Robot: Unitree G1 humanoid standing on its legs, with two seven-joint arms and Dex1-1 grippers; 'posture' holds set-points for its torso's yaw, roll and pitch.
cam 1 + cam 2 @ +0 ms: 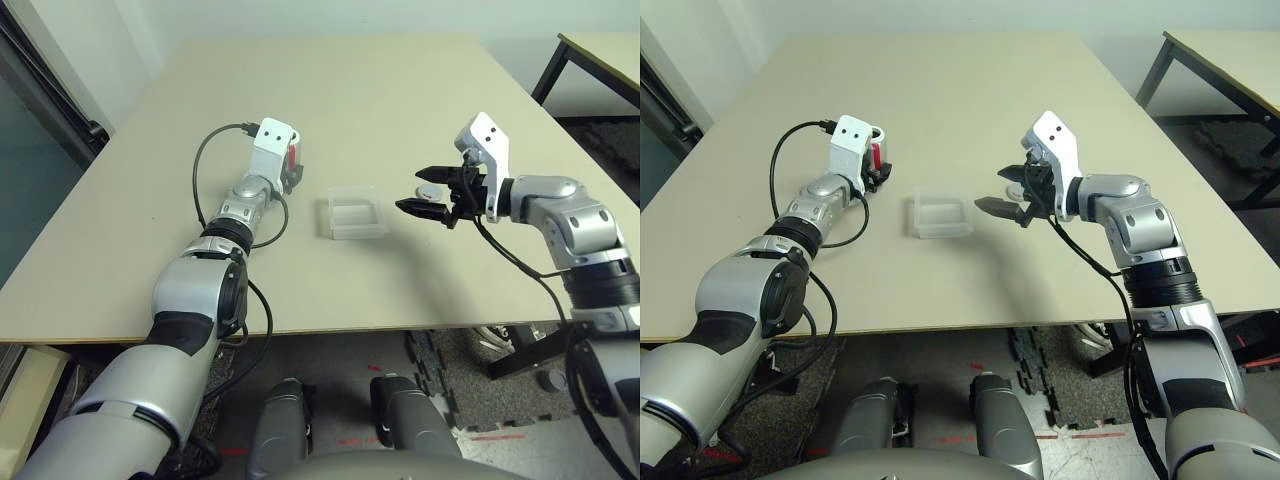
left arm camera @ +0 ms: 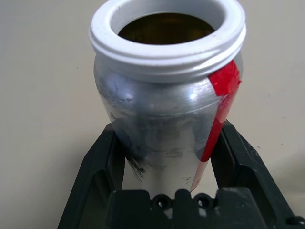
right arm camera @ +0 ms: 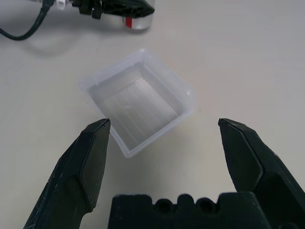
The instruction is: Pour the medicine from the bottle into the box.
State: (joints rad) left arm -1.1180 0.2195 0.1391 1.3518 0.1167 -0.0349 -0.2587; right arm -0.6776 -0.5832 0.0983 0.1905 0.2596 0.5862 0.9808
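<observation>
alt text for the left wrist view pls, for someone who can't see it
The left gripper is shut on the bottle, a silvery-grey bottle with a red stripe down its side. Its white threaded mouth is uncapped and open, dark inside, and the tan table lies behind it.

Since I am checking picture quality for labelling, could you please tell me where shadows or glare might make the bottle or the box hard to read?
Left wrist view: the bottle, shut in the left claw, is sharp, with soft sheen on its metal side; its open mouth is dark inside. Right wrist view: the clear box blends into the table, its floor faintly glinting, between the open right claw's fingertips. Left eye view: even light, soft shadows.
</observation>
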